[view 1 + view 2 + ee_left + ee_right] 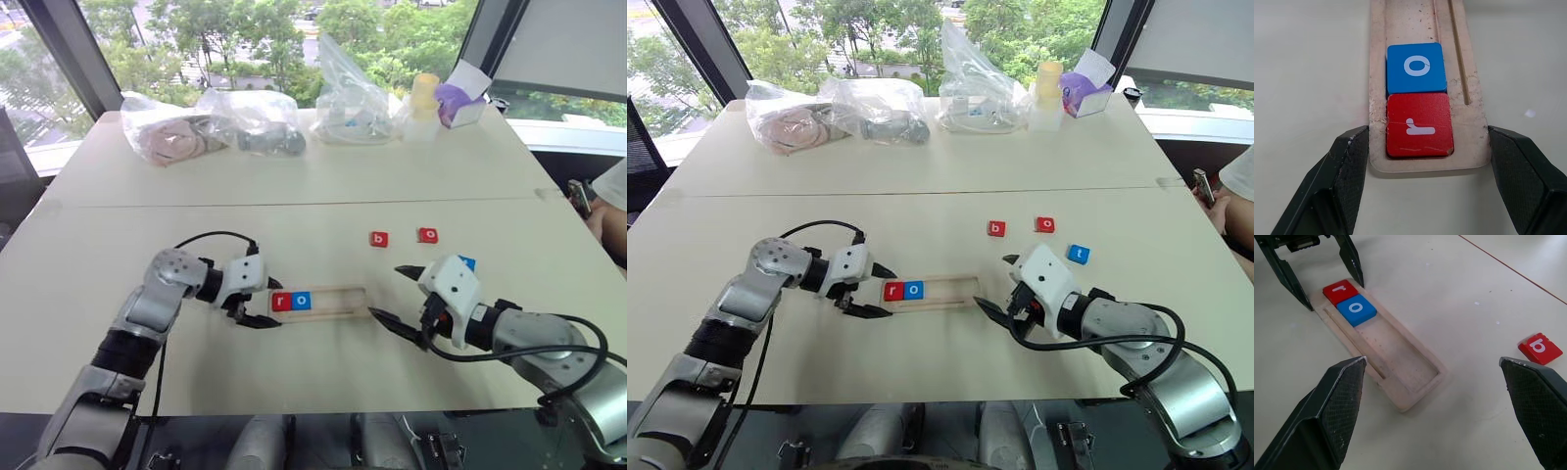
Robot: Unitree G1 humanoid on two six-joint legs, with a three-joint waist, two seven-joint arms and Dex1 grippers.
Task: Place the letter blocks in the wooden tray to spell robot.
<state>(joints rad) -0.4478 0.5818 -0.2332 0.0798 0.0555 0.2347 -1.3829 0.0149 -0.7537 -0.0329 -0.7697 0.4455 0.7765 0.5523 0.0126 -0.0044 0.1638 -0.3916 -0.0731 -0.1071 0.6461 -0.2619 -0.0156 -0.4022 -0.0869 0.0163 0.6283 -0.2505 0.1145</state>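
Since the blocks are judged small, stiff and light, the red b block [379,239], lying loose beyond the wooden tray [338,299], is best pinched across opposite sides. The r block [281,302] and blue o block [302,301] are seated inside. The left gripper [274,304] is closed on the tray's end; the right gripper [385,291] is spread, empty.

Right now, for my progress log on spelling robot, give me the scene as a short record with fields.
Tray: wooden tray on the table
In tray: red r block then blue o block, touching, at the tray's left end
Loose: red b block, red o block, blue t block, beyond the tray
Left gripper: closed, fingers gripping either side of the tray's r end
Right gripper: open, empty, by the tray's bare end
Left to place: b, o, t
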